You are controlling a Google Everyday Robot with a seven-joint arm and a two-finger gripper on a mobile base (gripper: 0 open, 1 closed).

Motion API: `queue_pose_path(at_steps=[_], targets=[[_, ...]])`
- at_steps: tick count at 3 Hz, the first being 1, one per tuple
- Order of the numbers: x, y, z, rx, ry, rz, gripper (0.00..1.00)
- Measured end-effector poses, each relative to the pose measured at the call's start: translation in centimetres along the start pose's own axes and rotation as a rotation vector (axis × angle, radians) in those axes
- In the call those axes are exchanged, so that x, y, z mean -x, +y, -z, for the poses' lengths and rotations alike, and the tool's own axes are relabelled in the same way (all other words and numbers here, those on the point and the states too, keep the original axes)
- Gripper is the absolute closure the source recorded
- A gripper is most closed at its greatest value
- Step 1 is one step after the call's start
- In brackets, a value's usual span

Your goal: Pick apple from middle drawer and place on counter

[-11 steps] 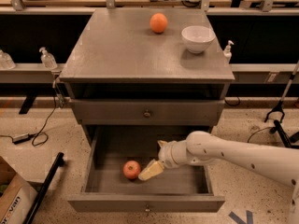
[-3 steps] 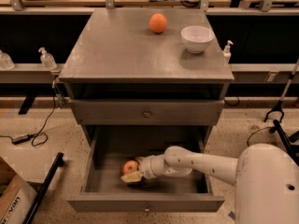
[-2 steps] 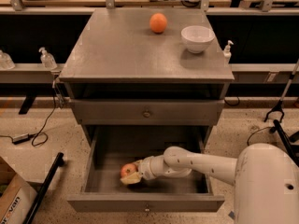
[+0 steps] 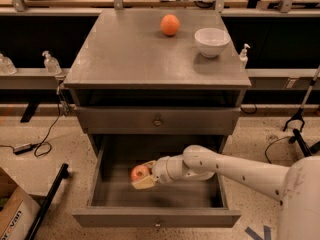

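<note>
The apple [image 4: 139,173], small and red-pink, sits between the yellowish fingers [image 4: 145,183] of my gripper [image 4: 144,174], inside the open middle drawer [image 4: 165,196]. The gripper is shut on the apple and holds it at the drawer's left, slightly above the grey floor. My white arm [image 4: 235,170] reaches in from the right. The drawer's front with its small knob [image 4: 157,223] is pulled out toward the camera. The grey counter [image 4: 135,49] is the cabinet's top slab, above.
An orange fruit [image 4: 170,24] and a white bowl [image 4: 212,41] stand on the counter's far side. A shut knobbed drawer [image 4: 157,120] lies just above the open one. Pump bottles [image 4: 51,62] stand on side shelves. A cardboard box [image 4: 12,214] is on the floor at left.
The gripper reached left to the apple and closed around it. Since the last earlier frame the apple and the gripper have risen a little off the drawer floor.
</note>
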State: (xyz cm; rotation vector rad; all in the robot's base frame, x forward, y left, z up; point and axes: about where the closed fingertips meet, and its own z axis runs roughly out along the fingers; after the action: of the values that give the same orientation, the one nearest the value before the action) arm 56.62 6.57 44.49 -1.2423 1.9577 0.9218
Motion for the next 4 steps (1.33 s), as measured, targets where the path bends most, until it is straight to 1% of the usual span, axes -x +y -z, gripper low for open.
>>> queue_pose_path(at_steps=[1,2,3,4], targets=[[4.0,2.4,6.4,0.011,-0.022,0.041,1.0],[8.4,4.6,14.1,0.002,-0.031,0.074,1.0],[14.1,5.5,20.9,-0.043,0.008,0.141,1.0],[20.9,5.8,26.0,-0.105,0.065,0.26,1.0]])
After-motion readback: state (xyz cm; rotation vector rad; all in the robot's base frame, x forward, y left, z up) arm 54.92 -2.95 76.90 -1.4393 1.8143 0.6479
